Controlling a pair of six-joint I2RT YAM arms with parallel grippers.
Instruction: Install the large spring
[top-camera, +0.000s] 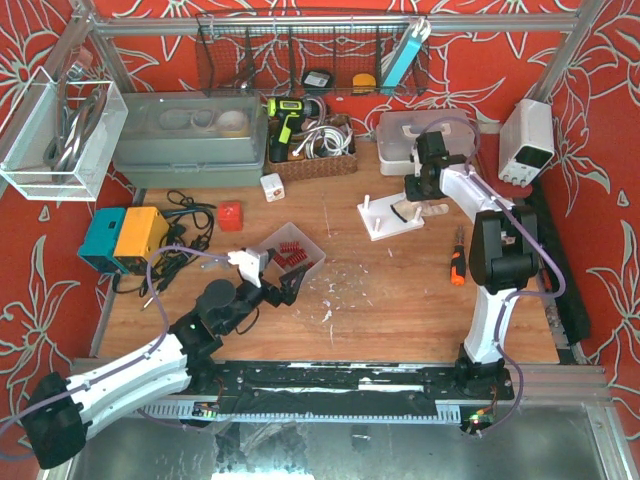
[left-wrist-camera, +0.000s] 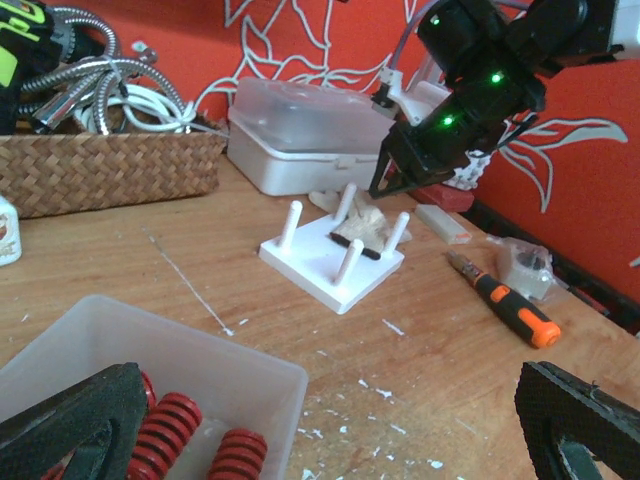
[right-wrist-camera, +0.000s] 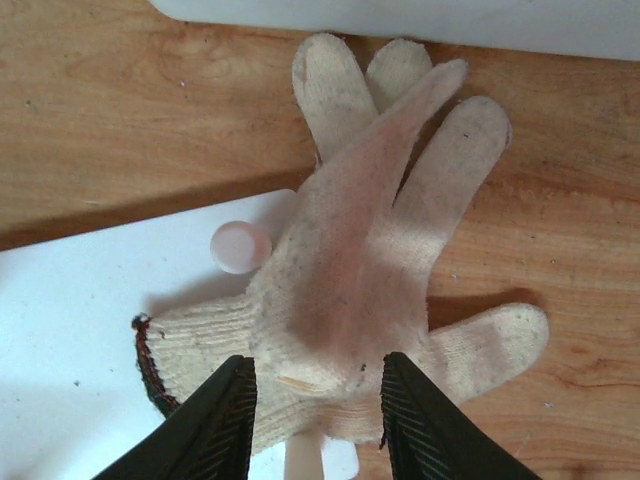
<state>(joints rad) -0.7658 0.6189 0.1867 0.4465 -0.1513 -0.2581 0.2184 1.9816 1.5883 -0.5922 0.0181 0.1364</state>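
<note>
Several large red springs (left-wrist-camera: 185, 440) lie in a clear tray (top-camera: 312, 248) left of centre. My left gripper (top-camera: 288, 284) hovers at the tray's near corner, open wide and empty; its fingertips (left-wrist-camera: 70, 420) frame the springs in the left wrist view. The white peg base (top-camera: 385, 222) with upright pegs (left-wrist-camera: 350, 262) stands further right. A cream work glove (right-wrist-camera: 370, 260) lies partly on the base (right-wrist-camera: 70, 340) beside one peg top (right-wrist-camera: 240, 247). My right gripper (right-wrist-camera: 318, 425) is directly above the glove's palm, jaws open either side of it, not closed on it.
An orange-handled screwdriver (top-camera: 456, 265) lies right of the base, with a tape roll (left-wrist-camera: 525, 265) beyond it. A clear lidded box (top-camera: 405, 140) and a wicker basket (top-camera: 315, 160) stand behind. A red cube (top-camera: 231, 215), cables and a teal-yellow box (top-camera: 125, 238) sit at left.
</note>
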